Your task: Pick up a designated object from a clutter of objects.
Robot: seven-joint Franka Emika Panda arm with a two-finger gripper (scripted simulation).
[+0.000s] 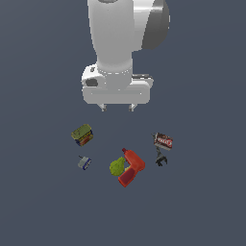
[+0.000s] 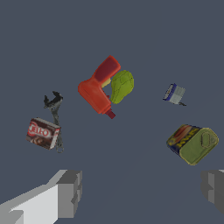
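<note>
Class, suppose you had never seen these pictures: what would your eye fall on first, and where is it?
The big white arm with its open claw hangs above everything. Below it the red drill stands out, touching a green pear. The small brown-red box lies toward the exterior view's right, beside a black clamp.

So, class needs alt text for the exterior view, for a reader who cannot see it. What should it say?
A white robot arm's open gripper hangs above six small items scattered on a dark grey surface. A brown-maroon box with a black clamp lies at the view's right, a red drill touching a green pear in the middle, an olive-green box and tiny grey-blue item at left.
</note>
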